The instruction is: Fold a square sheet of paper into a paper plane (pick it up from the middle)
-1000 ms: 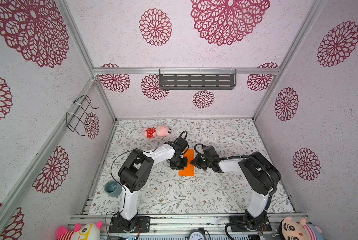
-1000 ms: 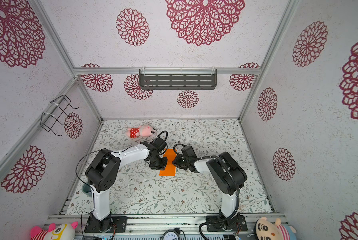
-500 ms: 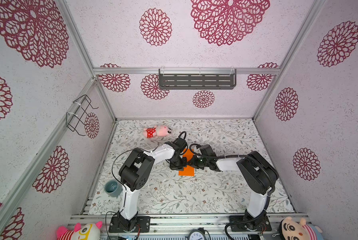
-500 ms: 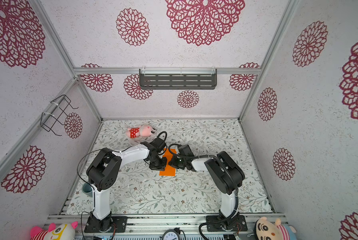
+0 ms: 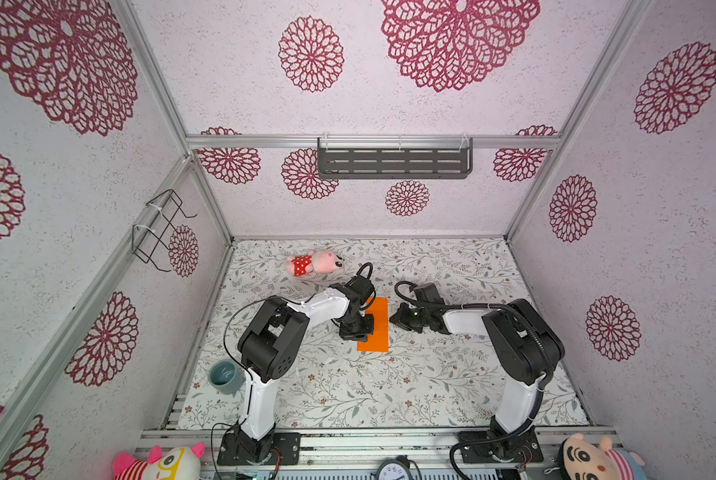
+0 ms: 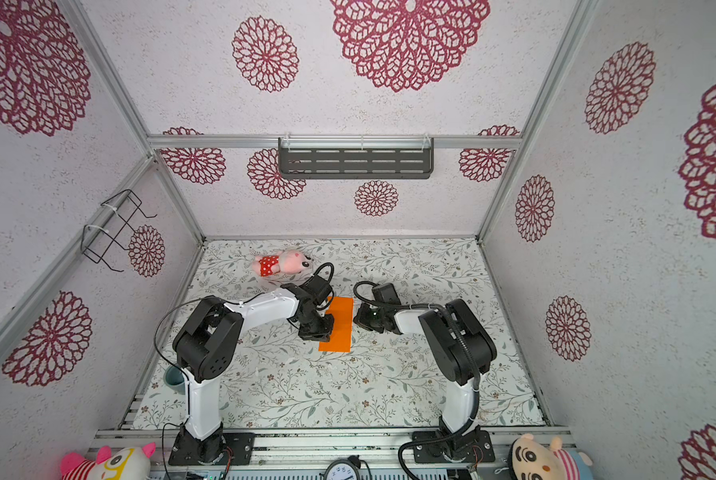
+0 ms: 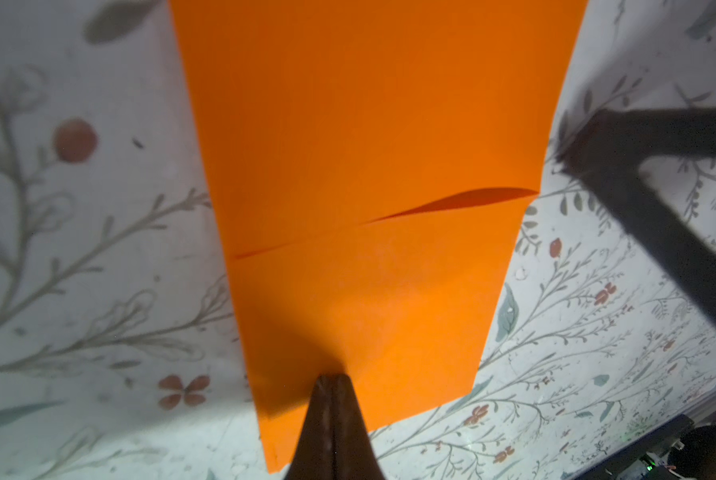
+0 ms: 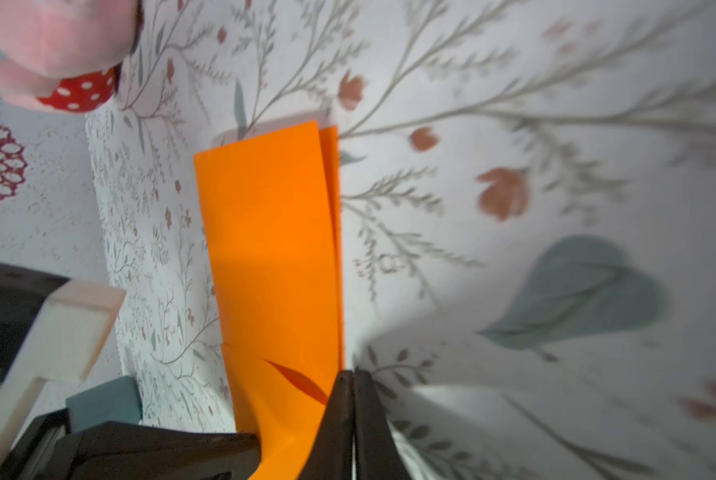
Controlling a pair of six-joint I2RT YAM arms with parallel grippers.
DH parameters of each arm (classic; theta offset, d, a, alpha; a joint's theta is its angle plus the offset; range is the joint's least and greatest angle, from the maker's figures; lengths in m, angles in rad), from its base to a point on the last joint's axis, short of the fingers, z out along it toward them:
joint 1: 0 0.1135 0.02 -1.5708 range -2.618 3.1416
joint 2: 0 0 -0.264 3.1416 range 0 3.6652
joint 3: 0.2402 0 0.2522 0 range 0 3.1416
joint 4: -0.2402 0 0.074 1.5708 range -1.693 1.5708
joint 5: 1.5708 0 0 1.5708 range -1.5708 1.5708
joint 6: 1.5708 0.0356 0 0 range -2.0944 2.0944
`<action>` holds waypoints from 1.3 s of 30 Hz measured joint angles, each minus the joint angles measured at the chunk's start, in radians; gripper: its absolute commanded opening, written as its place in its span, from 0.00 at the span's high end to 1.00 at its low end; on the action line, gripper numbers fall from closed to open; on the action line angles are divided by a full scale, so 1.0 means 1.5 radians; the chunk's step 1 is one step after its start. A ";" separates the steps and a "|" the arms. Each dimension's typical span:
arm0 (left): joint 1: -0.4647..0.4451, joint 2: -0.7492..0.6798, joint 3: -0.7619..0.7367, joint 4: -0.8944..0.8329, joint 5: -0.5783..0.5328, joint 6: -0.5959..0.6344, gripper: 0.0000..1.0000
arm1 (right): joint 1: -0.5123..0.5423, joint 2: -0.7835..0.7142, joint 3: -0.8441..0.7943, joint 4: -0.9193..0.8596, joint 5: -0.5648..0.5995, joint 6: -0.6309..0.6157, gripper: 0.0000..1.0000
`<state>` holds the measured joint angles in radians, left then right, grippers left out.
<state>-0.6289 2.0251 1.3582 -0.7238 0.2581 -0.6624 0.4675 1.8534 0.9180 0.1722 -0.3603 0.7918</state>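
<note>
The square sheet of paper (image 5: 376, 328) (image 6: 340, 324) is bright orange. It lies on the floral table folded into a narrow rectangle. An upper layer's edge lifts slightly across it (image 7: 368, 166) (image 8: 273, 249). My left gripper (image 5: 358, 331) (image 6: 318, 330) is shut, and its closed tips (image 7: 332, 379) rest on top of the paper near its left edge. My right gripper (image 5: 392, 318) (image 6: 358, 320) is shut on nothing. Its tips (image 8: 353, 372) sit just off the paper's right edge. No paper plane is in view.
A pink plush toy (image 5: 316, 262) (image 6: 283, 262) (image 8: 57, 41) lies behind the arms at the back left. A teal cup (image 5: 224, 376) (image 6: 174, 379) stands at the table's front left. A grey shelf (image 5: 393, 158) hangs on the back wall and a wire rack (image 5: 161, 228) on the left wall.
My right gripper slid left onto the paper half a second ago and has drawn back to its right edge. The left gripper has stayed on the paper.
</note>
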 measured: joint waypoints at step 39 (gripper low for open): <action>0.068 -0.056 -0.070 0.109 0.040 -0.066 0.86 | 0.061 -0.021 -0.104 0.216 -0.076 0.213 0.46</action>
<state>-0.5274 1.9408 1.2533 -0.5598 0.3183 -0.7620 0.5583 1.8214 0.7616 0.4969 -0.4736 1.1118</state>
